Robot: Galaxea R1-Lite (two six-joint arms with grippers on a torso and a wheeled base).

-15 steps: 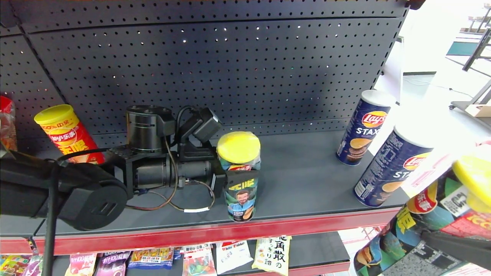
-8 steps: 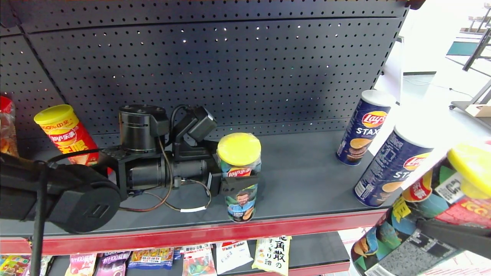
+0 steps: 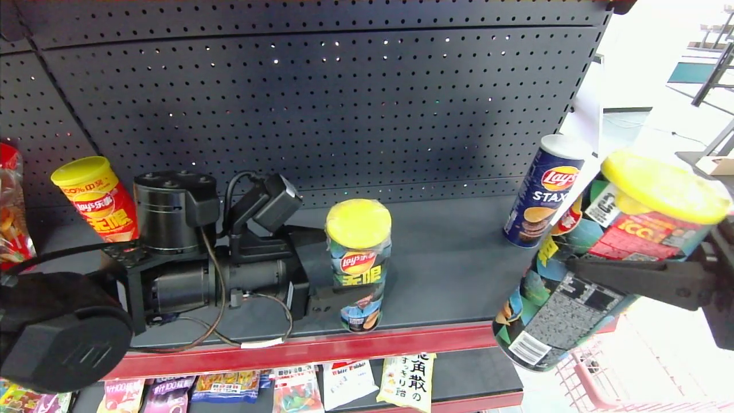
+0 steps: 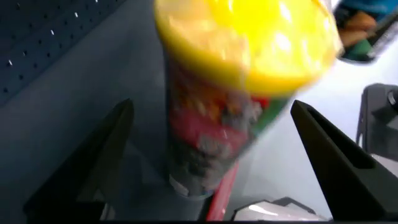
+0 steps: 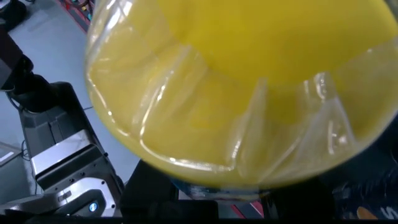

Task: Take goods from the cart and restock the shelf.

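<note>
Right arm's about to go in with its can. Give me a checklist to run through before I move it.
1. Standing can upright on the shelf: ok.
2. Left hand open, fingers off that can: ok.
3. Left hand clear of the shelf: not ok, the standing can sits between its fingers.
4. Right hand shut on the held can: ok, though the can is tilted.
5. Free shelf space between standing can and blue can: ok.
6. Gap between held can and blue can: cannot tell, depth is unclear in the head view.
</note>
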